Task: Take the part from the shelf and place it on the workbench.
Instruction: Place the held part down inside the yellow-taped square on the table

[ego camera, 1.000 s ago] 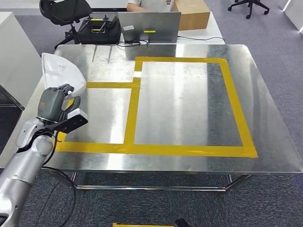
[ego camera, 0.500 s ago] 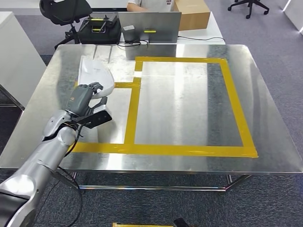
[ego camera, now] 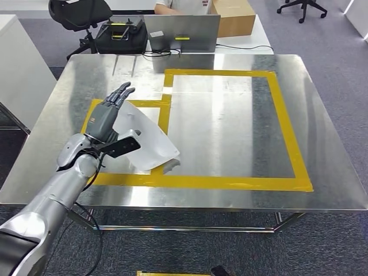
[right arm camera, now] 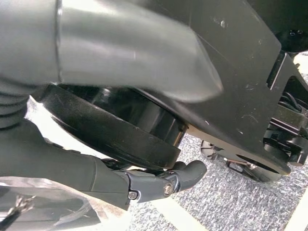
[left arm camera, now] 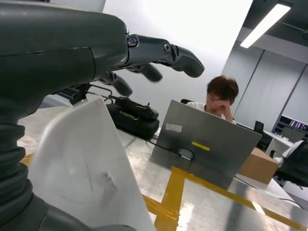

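Silver left arm reaches over the left side of the steel counter (ego camera: 243,195); left robot hand (ego camera: 106,115) has its fingers (left arm camera: 171,53) spread straight and apart, gripping nothing, hovering above the white part (ego camera: 149,144). Part lies on the counter in the smaller yellow-taped square (ego camera: 160,144), its curved edge crossing the tape. Further right, larger taped rectangle. Behind the counter, a grey monitor (ego camera: 182,31) and a seated person (left arm camera: 219,96). Right robot hand (right arm camera: 120,125): fingers apart, nothing between them.
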Controlling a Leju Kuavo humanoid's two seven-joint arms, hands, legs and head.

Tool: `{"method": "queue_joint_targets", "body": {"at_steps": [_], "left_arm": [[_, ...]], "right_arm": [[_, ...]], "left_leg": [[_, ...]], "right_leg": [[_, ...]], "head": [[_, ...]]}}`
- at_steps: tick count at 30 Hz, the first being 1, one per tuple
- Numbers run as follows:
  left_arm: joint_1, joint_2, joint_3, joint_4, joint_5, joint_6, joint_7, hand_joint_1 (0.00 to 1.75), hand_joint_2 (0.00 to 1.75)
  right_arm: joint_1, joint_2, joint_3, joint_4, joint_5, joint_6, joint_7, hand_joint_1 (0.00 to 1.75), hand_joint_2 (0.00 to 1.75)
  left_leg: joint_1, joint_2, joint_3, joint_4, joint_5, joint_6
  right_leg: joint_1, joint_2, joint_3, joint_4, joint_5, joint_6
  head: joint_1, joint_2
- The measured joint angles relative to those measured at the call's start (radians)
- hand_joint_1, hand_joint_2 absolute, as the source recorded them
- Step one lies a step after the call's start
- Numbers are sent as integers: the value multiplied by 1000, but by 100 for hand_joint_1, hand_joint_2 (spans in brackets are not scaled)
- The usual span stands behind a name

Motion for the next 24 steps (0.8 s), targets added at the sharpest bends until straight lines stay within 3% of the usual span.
{"method": "queue_joint_targets", "body": {"at_steps": [7, 9, 11, 12, 14, 16, 17, 18, 20, 22, 24], "left_arm": [[1, -2, -9, -8, -3, 63, 25, 0, 0], [3, -3, -9, -18, 2, 80, 26, 0, 0], [7, -6, -9, -38, 23, 85, 24, 0, 0], [12, -7, -9, -55, 43, 83, 20, 0, 0], [43, -10, -4, -110, 107, 69, 5, 0, 0], [100, -10, 4, -188, 178, 43, -7, 0, 0], [128, -11, 7, -229, 205, 31, -10, 0, 0], [150, -11, 10, -266, 223, 22, -11, 0, 0], [176, -10, 15, -322, 236, 14, -10, 0, 0], [196, -8, 21, -369, 266, -7, -17, 0, 0], [240, -5, 33, -442, 358, -62, -38, 0, 0]], "right_arm": [[2, 0, 0, 0, -13, -2, -2, 0, 0], [3, 0, 0, 0, -16, -2, -1, 0, 0], [4, 0, 0, 0, -20, -6, -2, 0, 0], [4, -1, 0, 0, -23, -9, -3, 0, 0], [7, -2, -1, 0, -32, -16, -7, 0, 0], [13, -4, -2, 0, -40, -23, -10, 0, 0], [15, -5, -3, 0, -43, -25, -11, 0, 0], [16, -6, -3, 0, -45, -27, -11, 0, 0], [17, -7, -4, 1, -47, -28, -12, 0, 0], [18, -7, -4, 4, -50, -29, -12, 0, 0], [19, -6, -5, 5, -59, -31, -12, 0, 0]], "left_leg": [[-1, 0, 0, 2, -1, 1], [-3, -1, 2, -9, 11, 13], [2, 3, 26, -61, 43, 33], [8, 5, 38, -88, 56, 40], [15, 11, 49, -109, 64, 43], [20, 14, 49, -101, 55, 31], [25, 15, 48, -93, 48, 23], [32, 15, 47, -81, 38, 14], [41, 12, 36, -46, 14, -9], [37, 7, 14, -11, -6, -28], [32, 7, 2, 5, -16, -36]], "right_leg": [[-3, 0, 1, -4, 2, 2], [-6, 2, 7, -21, 12, 14], [-4, 2, 2, -22, 4, 24], [-3, 1, -15, 4, -13, 25], [-8, -3, -74, 116, -56, 30], [-17, -6, -118, 191, -59, 43], [-22, -9, -116, 181, -35, 52], [-28, -12, -96, 137, 2, 61], [-33, -16, -50, 51, 37, 80], [-34, -13, -36, 35, 17, 72], [-39, -9, -47, 49, 2, 48]], "head": [[0, 0], [-1, 0], [0, 0], [2, 0], [6, 0], [6, 0], [6, 0], [6, 0], [14, 0], [23, 0], [20, 0]]}}
